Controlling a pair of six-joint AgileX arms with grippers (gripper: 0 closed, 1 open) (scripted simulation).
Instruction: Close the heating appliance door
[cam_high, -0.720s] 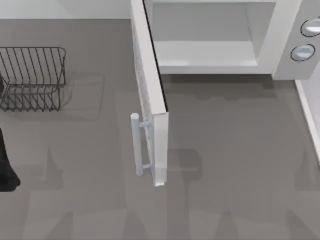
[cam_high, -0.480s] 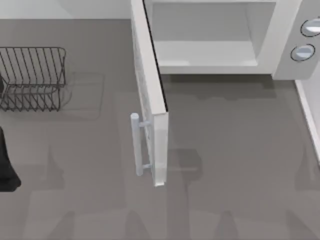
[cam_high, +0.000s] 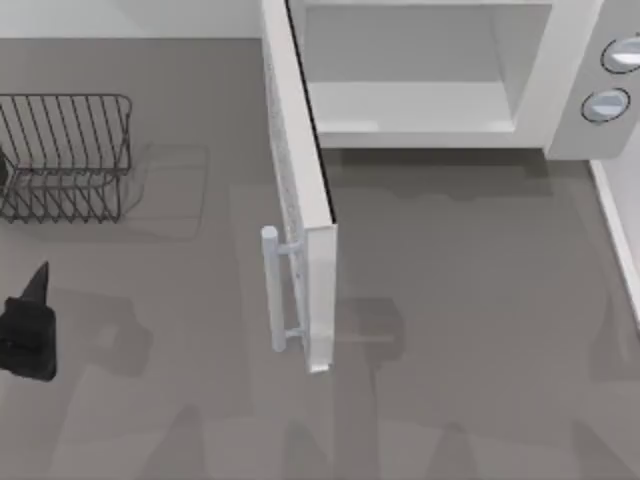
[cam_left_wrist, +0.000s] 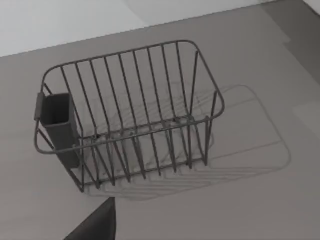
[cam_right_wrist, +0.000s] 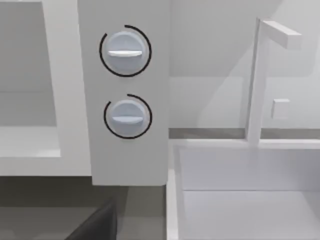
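While the door (cam_high: 300, 190) stands swung wide out from the heating appliance (cam_high: 440, 80), roughly square to its front, the task sits at its approach step: nothing touches the panel yet. The left end effector (cam_high: 30, 325) hangs low over the tabletop (cam_high: 480, 330) near the top view's left edge, below the dark wire rack (cam_high: 65, 155) and well apart from the door; whether it is released or clenched I cannot tell, since one dark tip and a dark body are all that show. The right arm's wrist camera faces the control panel with its two round knobs (cam_right_wrist: 125, 52), so that arm appears parked off to the right, and its end effector's state cannot be told either.

By my judgement, the next move calls for the left end effector to travel right across the bare tabletop to the door's outer face, near the free edge by the handle (cam_high: 272, 290), then push it in an arc toward the cavity until it meets the front.

As for looks, the appliance is a large white box at the back of the tabletop, right of centre, with a pale, empty cavity. Its door is a flat white panel hinged at the cavity's left side, carrying a pale grey bar handle on two short posts.
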